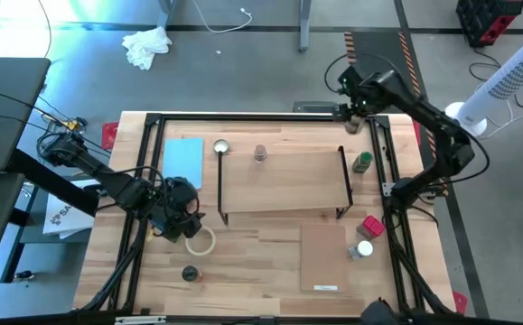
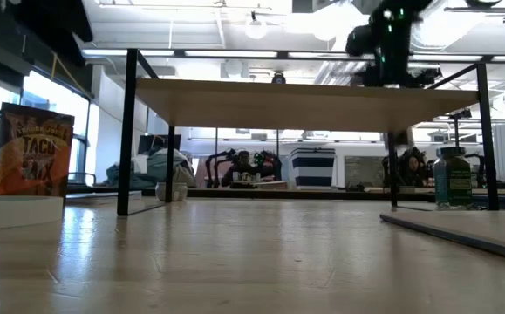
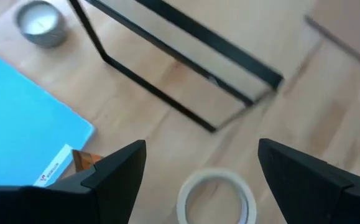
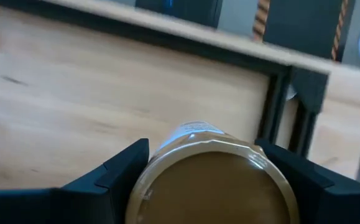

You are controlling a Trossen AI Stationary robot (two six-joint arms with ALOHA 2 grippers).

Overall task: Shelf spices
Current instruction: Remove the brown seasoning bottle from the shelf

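1. The shelf (image 1: 284, 176) stands mid-table, its pale plank top carried on black wire end frames, with one small jar (image 1: 260, 153) resting near its far edge.
2. A loose flat board (image 1: 322, 257) lies on the table just in front of the shelf, right of centre; a light-blue pad (image 1: 183, 162) lies beside the shelf's left end.
3. The right gripper (image 4: 201, 180) hovers over the table's far right corner, fingers closed around a tan-lidded jar (image 4: 214, 180) (lid facing the wrist camera).
4. The left gripper (image 3: 201, 168) hangs spread wide and empty above a white tape ring (image 3: 217, 199), off the shelf's front-left corner.
5. A green-topped jar (image 1: 362, 162) stands just beside the shelf's right end; a red-topped tin (image 1: 372, 227) and a white-topped jar (image 1: 361, 250) sit by the board's right edge.
6. A silver tin (image 1: 221, 146) sits between pad and shelf; a dark-topped jar (image 1: 189, 273) waits near the front-left.
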